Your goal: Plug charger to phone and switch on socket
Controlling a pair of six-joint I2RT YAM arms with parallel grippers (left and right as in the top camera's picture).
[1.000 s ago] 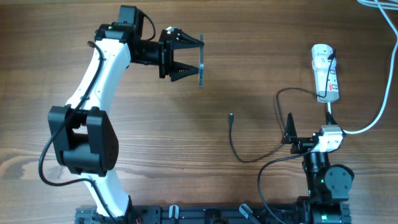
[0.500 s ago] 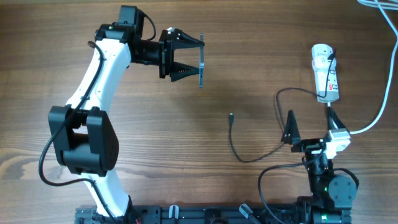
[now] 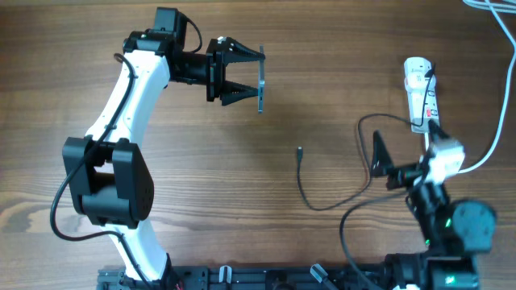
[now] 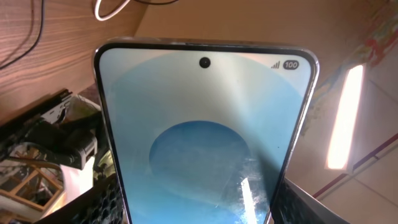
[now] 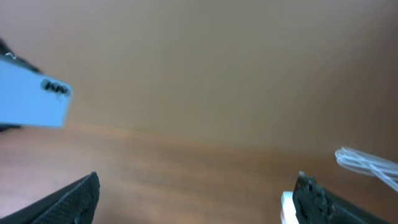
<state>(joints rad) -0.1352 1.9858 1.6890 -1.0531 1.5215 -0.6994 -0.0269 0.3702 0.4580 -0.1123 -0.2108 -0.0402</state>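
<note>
My left gripper [image 3: 256, 76] is shut on the phone [image 3: 261, 87], held edge-on above the table at the back middle. In the left wrist view the phone's blue screen [image 4: 205, 143] fills the frame between my fingers. The charger's thin black cable [image 3: 339, 201] loops across the right of the table; its connector tip [image 3: 299, 150] lies free near the middle. The white socket [image 3: 422, 93] lies at the back right. My right gripper [image 3: 377, 155] is open and empty, raised near the socket; its fingertips show in the right wrist view [image 5: 196, 199], which is blurred.
A thick white cord [image 3: 496, 137] trails from the socket along the right edge. The black rail of the arm bases [image 3: 266, 278] runs along the front edge. The phone also shows as a pale blur in the right wrist view [image 5: 31, 99].
My right arm has risen and swung up toward the socket, with its gripper still open. The left arm and the phone have not moved.
</note>
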